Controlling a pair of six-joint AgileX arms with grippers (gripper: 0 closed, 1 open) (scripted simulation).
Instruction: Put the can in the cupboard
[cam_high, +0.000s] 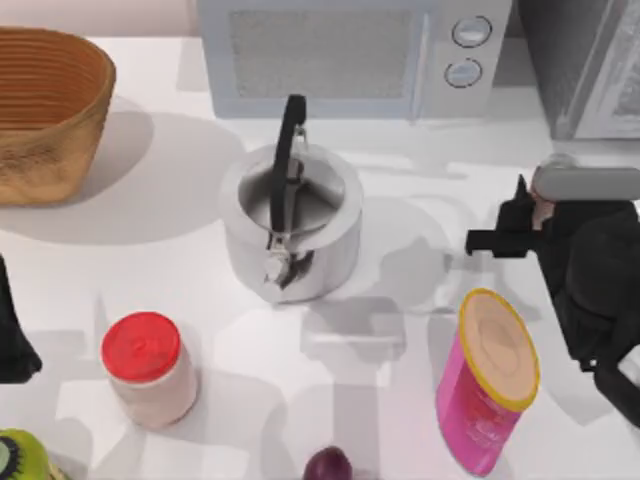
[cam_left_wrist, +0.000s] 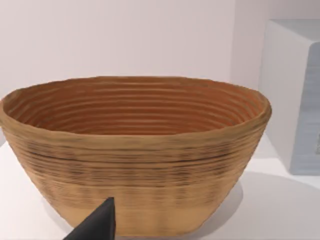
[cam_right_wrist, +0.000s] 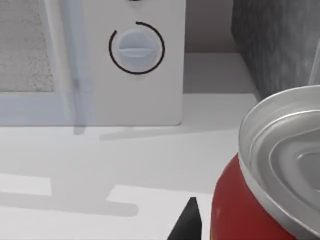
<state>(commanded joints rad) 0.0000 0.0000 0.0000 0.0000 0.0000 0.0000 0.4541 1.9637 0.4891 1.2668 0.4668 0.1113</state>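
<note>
Right gripper (cam_high: 530, 215) at three o'clock grasps the can (cam_right_wrist: 260, 190) by its sides; light, slick, easily dented, so I'd squeeze gently mid-body.

A smooth white table (cam_high: 400, 330) under soft overhead light carries grey shadows, backed by a plain pale pinkish wall (cam_left_wrist: 125, 35).

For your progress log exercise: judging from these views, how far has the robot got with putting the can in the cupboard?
Done: the right gripper has reached the can, which sits close against it in the right wrist view, near the microwave.
In hand: apparently the grasp or carry; whether the fingers have closed is unclear.
Left: the can is still outside the cupboard at the table's right rear.
The left arm is parked at the left edge.
</note>
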